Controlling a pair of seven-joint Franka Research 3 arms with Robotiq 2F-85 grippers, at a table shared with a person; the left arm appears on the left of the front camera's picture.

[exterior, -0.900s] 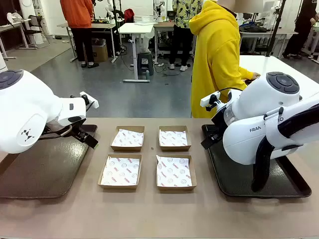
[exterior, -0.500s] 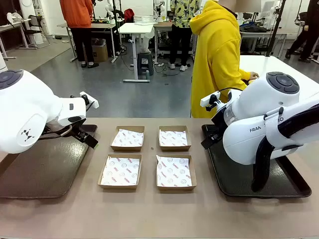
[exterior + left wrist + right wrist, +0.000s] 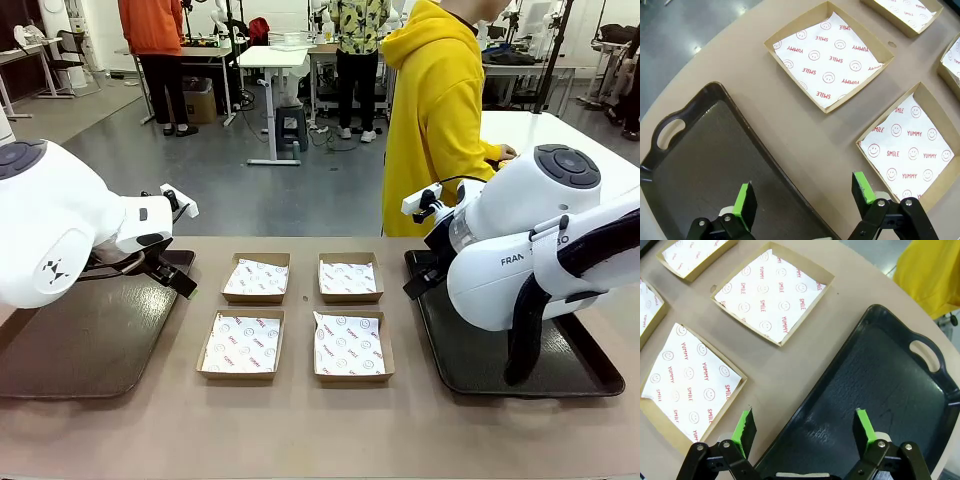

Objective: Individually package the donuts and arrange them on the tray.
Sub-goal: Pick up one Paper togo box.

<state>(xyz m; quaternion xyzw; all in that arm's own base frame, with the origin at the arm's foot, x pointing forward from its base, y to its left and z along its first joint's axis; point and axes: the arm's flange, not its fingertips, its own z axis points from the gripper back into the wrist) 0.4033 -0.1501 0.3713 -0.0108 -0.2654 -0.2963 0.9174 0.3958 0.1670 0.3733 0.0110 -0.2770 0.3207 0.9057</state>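
1. In the middle of the front view lies the big tan table [image 3: 300, 430], and everything else sits on it or stands by it.
2. At 1 o'clock, on the far side, a person in a bright yellow hooded top [image 3: 435, 120] stands side-on. One hand [image 3: 505, 152] rests on a white table [image 3: 560, 130] behind.
3. The fat white left arm [image 3: 50, 235] comes in from 9 o'clock. The fat white right arm [image 3: 530, 250] comes in from 3 o'clock.
4. A dark brown plastic tray [image 3: 80, 350] with a handle hole lies flat at 9 o'clock. A black plastic tray [image 3: 470, 350] of the same shape lies flat at 3 o'clock.
5. Between the trays sit four shallow square cardboard boxes, two by two. They are the far-left box [image 3: 257, 277], the far-right box [image 3: 348, 277], the near-left box [image 3: 241, 345] and the near-right box [image 3: 349, 346]. Each is lined with white paper with red smiley faces on it.
6. In the left wrist view, the black left gripper [image 3: 804, 195] hangs over the long edge of the dark brown plastic tray [image 3: 700, 165]. Its fingers are wide apart with nothing between them. Two boxes lie at 1 and 3 o'clock.
7. In the right wrist view, the black right gripper [image 3: 804, 426] hangs over the edge of the black plastic tray [image 3: 880, 390]. Its fingers are wide apart too, and they grip nothing. Boxes lie at 9 and 11 o'clock.
8. One small green pad [image 3: 746, 199] of the left gripper is above its tray. The other is above bare table, just beside a box corner.
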